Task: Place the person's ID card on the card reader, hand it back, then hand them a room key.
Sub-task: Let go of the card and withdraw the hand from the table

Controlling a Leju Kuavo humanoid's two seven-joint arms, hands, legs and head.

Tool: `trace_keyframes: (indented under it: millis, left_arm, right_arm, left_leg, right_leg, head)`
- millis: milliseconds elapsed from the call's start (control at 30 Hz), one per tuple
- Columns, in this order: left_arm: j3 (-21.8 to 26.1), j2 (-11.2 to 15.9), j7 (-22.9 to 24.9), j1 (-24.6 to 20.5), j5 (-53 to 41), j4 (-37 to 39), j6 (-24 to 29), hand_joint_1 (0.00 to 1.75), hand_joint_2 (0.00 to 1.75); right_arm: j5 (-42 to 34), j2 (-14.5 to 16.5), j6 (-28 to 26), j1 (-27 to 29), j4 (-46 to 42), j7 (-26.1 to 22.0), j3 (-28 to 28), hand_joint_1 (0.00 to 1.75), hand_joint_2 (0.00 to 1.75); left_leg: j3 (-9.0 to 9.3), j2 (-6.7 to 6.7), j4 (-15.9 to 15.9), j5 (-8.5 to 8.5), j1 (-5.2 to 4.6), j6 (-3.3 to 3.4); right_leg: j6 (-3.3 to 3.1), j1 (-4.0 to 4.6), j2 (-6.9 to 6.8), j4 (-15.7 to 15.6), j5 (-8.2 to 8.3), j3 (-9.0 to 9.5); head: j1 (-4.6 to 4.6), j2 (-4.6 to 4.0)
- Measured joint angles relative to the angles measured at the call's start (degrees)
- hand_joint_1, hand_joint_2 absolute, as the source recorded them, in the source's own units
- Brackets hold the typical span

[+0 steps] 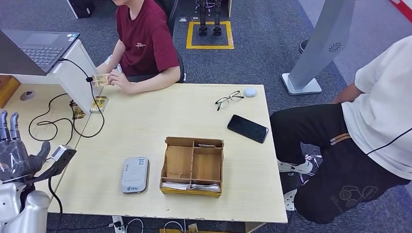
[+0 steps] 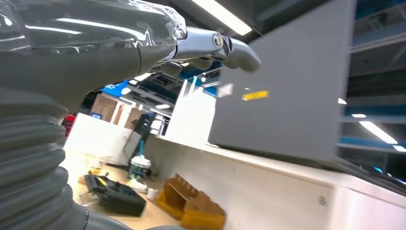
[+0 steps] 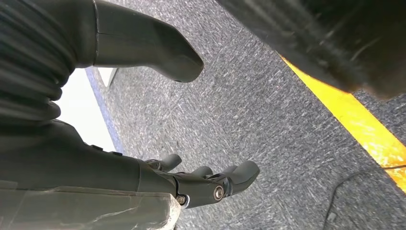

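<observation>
The grey card reader (image 1: 134, 174) lies flat near the front edge of the pale wooden table (image 1: 145, 121). A person in a dark red shirt (image 1: 145, 41) sits at the far side and holds a yellowish card (image 1: 100, 80) over the table's far left corner. My left hand (image 1: 17, 153) is raised at the left edge, fingers apart, holding nothing; its fingers (image 2: 230, 48) reach toward a grey laptop lid. My right hand (image 3: 210, 184) hangs above the carpet with its fingers spread and nothing in it.
A wooden compartment box (image 1: 193, 166) with cards stands right of the reader. A black phone (image 1: 248, 128), glasses (image 1: 228, 99) and a small white puck (image 1: 250, 91) lie at the far right. A laptop (image 1: 36, 48) sits on a white stand, cables trailing. Another person (image 1: 359, 141) sits at the right.
</observation>
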Motion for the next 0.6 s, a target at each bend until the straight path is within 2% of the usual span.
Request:
trace_keyframes:
  millis: [167,300,433,600]
  left_arm:
    - [6.82,-0.61,-5.53,4.88,5.58,-3.71,0.0,0.0,1.75]
    - [15.86,-1.08,-9.43,8.99,7.78,-4.11,0.0,0.0,1.75]
    - [25.2,-0.96,-11.96,10.25,5.8,-1.27,0.0,0.0,1.75]
    - [38.31,-0.93,-14.56,9.86,1.61,6.16,0.0,0.0,1.75]
  right_arm:
    - [-1.13,0.02,-0.17,0.29,0.11,-0.14,-0.85,0.0,1.75]
    - [-1.97,0.04,-0.27,0.84,0.45,-0.18,-1.42,0.0,1.75]
    - [-2.05,0.04,-0.27,1.04,0.67,-0.25,-1.73,0.0,1.75]
    - [-2.67,0.09,-0.27,1.11,0.84,-0.25,-1.91,0.0,1.75]
  left_leg:
    - [-0.03,0.06,-0.03,-0.04,0.0,-0.01]
    - [-0.03,0.1,-0.04,-0.08,0.01,-0.04]
    - [-0.07,0.05,-0.05,-0.08,0.01,-0.04]
    - [-0.04,0.06,-0.05,-0.08,-0.01,-0.05]
  right_leg:
    - [0.0,0.0,0.05,-0.01,-0.01,-0.01]
    - [-0.01,0.01,0.07,-0.01,-0.04,-0.07]
    - [-0.02,0.01,-0.01,-0.01,-0.08,-0.06]
    - [-0.02,-0.01,0.01,-0.02,-0.07,-0.05]
  head:
    - [0.0,0.0]
    - [-0.01,0.0]
    - [0.0,0.0]
    - [0.0,0.0]
